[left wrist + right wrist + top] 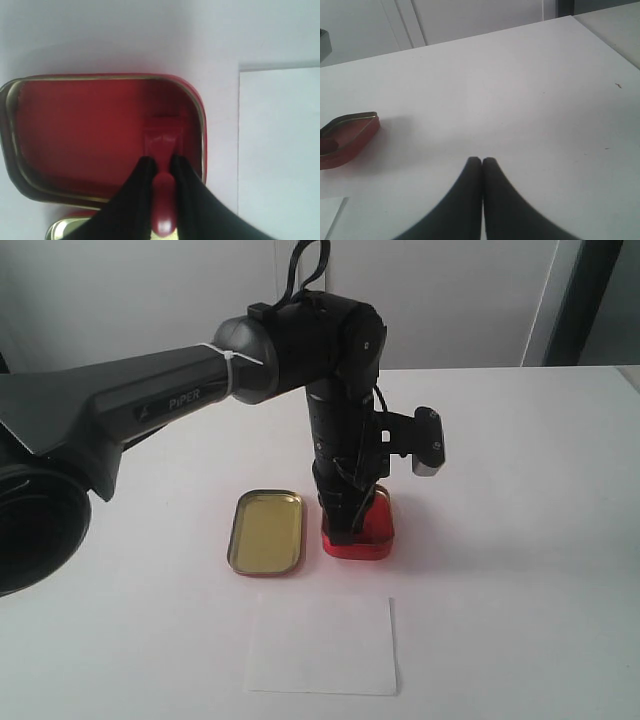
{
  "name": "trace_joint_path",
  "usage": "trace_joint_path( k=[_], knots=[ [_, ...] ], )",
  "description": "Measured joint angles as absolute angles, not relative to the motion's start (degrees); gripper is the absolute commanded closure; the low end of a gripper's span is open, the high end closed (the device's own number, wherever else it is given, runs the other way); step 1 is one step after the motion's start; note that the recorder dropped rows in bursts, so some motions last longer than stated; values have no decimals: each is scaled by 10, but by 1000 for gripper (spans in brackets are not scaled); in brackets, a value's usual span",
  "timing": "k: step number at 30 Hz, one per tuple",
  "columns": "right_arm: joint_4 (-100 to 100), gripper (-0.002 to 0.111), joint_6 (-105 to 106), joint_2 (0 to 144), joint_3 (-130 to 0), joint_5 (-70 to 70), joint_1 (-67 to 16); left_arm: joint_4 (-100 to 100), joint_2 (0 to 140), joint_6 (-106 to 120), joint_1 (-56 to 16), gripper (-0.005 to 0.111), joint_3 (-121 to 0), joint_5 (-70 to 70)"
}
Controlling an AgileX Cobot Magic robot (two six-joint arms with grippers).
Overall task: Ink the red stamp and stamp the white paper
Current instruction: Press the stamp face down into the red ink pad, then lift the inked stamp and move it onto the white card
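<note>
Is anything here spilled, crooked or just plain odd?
Nothing stands out. The left tool holds the red stamp down in the red ink tin, the gold lid lies flat beside it, and the white paper lies flat, unwrinkled. No spilled ink shows.

Left arm (150, 400) slants in over the table's (520, 540) left half and blocks that side. Its tool (345, 525), clamped on the red stamp (161, 145), stands inside the red ink tin (380, 530) by the rim; rest of tin open. Gold lid (266, 532) just beside tin, narrow gap. White paper (322, 645) clear from above. Right of tin bare, wide passage; right tool (481, 161), fingers together, well apart from tin.
</note>
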State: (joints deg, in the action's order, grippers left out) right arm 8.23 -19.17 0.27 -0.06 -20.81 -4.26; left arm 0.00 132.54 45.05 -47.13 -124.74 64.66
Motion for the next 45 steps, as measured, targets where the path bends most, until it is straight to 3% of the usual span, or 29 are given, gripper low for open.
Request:
trace_joint_path(
  k=[45],
  knots=[
    [82,108,-191,3,-1,-208,-43,-28,1264,399,-471,107,-1247,648]
  ],
)
